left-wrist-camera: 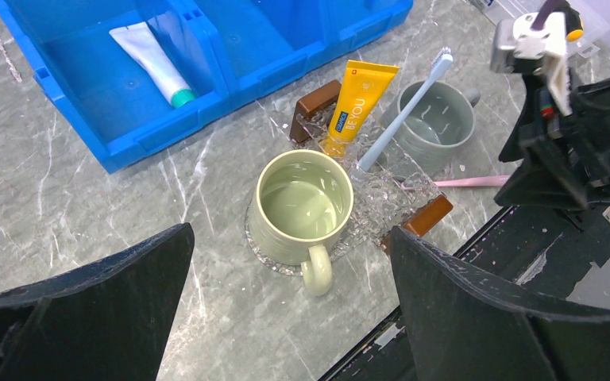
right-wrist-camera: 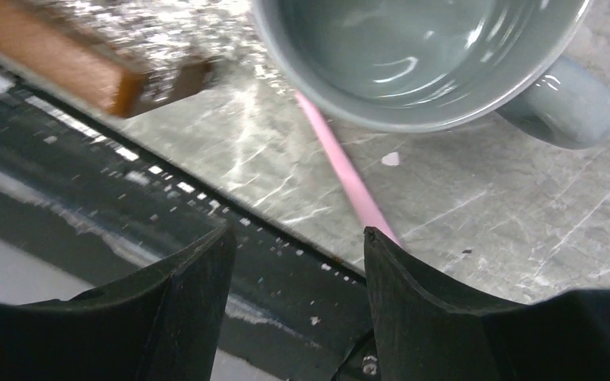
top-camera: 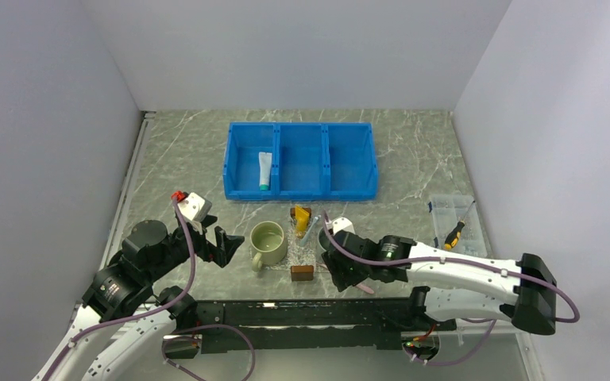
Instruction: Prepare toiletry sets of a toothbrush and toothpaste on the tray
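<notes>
The clear glittery tray [left-wrist-camera: 383, 193] lies on the table and carries a green mug [left-wrist-camera: 303, 205], the yellow-orange toothpaste [left-wrist-camera: 355, 103] and the pale blue toothbrush [left-wrist-camera: 403, 111]. The white toothpaste with a teal cap [top-camera: 264, 171] lies in the left compartment of the blue bin. The pink toothbrush [right-wrist-camera: 341, 171] lies on the table by the grey mug [right-wrist-camera: 421, 55], its end beside one fingertip of my right gripper [right-wrist-camera: 298, 238], which is open and low over the near table edge. My left gripper [left-wrist-camera: 290, 302] is open and empty, just left of the green mug [top-camera: 268, 242].
The blue three-compartment bin [top-camera: 300, 193] stands behind the tray. Two brown blocks [left-wrist-camera: 427, 216] [left-wrist-camera: 315, 101] sit at the tray's edges. A clear rectangular box [top-camera: 450, 208] with a screwdriver [top-camera: 454, 233] is at the right. The black base rail [top-camera: 302, 313] runs along the near edge.
</notes>
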Controlling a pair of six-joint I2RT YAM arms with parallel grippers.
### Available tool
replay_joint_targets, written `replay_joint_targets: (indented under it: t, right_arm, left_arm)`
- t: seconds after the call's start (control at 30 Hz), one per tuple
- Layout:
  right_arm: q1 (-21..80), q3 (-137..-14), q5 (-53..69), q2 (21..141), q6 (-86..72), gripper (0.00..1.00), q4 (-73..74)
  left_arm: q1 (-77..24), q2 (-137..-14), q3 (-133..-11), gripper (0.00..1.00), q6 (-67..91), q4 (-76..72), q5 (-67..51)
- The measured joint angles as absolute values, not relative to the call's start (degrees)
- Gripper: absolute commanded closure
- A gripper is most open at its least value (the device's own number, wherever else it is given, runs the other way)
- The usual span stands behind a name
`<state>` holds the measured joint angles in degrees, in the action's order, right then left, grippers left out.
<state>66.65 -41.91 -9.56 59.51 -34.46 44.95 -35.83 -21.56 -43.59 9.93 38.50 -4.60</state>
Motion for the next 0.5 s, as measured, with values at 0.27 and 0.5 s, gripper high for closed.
replay_joint_targets:
  t: [0.27, 0.5]
  right_arm:
    - [68.6, -35.4, -18.7, 62.7, -39.0, 0.37, 38.7]
    - [69.2, -34.7, -20.5, 64.7, -39.1, 0.37, 33.9]
  left_arm:
    - [-35.8, -21.5, -43.6, 0.01, 9.9, 38.5, -4.6]
    - [-35.8, -21.5, -43.6, 0.0, 9.9, 38.5, -4.6]
